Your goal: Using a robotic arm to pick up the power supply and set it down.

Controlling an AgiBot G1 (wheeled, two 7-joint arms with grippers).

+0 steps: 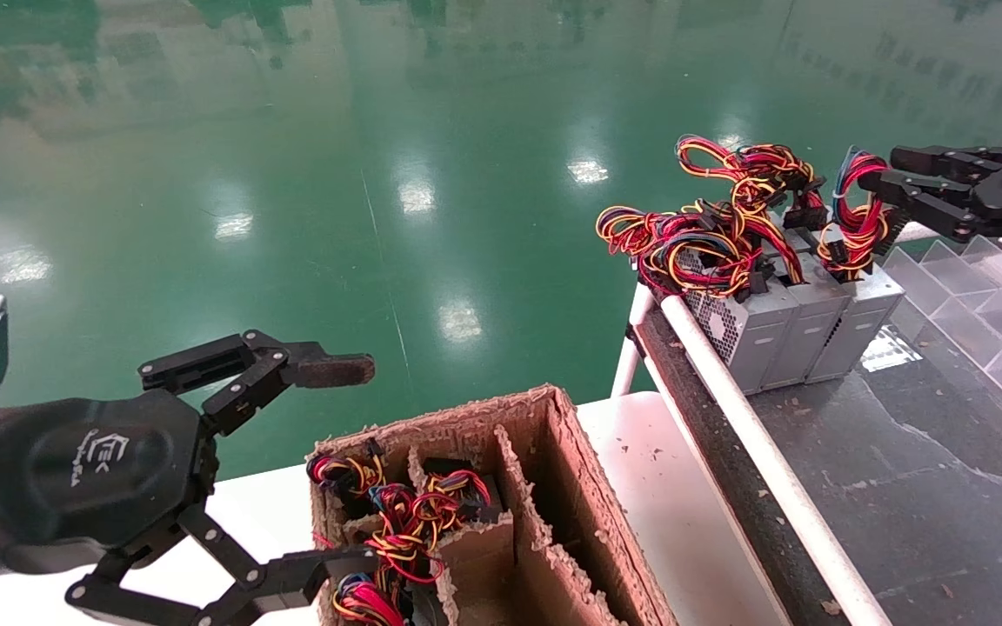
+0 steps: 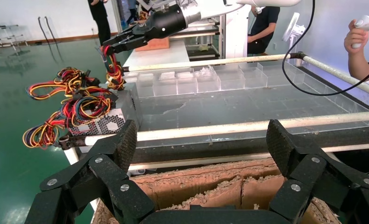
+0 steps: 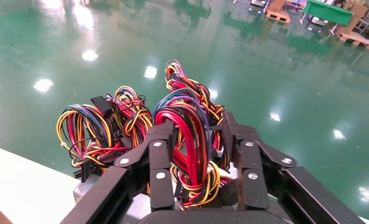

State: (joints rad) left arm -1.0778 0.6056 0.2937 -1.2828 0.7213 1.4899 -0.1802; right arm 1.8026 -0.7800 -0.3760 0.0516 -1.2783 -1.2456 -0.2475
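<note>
The right gripper (image 1: 888, 202) is reaching in from three o'clock in the head view, high at the far right, and its fingers are straddling the upright wire bundle (image 1: 858, 222) of the power supply (image 1: 868, 322). In the right wrist view the red, yellow and blue wires are sitting squarely between the jaws, which are partly closed around the bundle; whether they are really pinching it I cannot tell. The box is standing on the dark surface (image 1: 901, 469), rightmost in a row of three, touching its neighbour (image 1: 805, 326) on the nine o'clock side.

For a clean step, I judge the grip on the cables wants to be snug and low, near the casing, so the box is not swinging. A straight vertical lift looks wise, since the neighbours' sprawling loops (image 1: 710, 235) are lying close and could snag (a tangle would drag the whole row). The clear dividers (image 1: 971, 278) at three o'clock want a wide berth too.

The left gripper (image 1: 340, 474) is hovering wide open and empty over the cardboard box (image 1: 553, 487) at seven o'clock.
</note>
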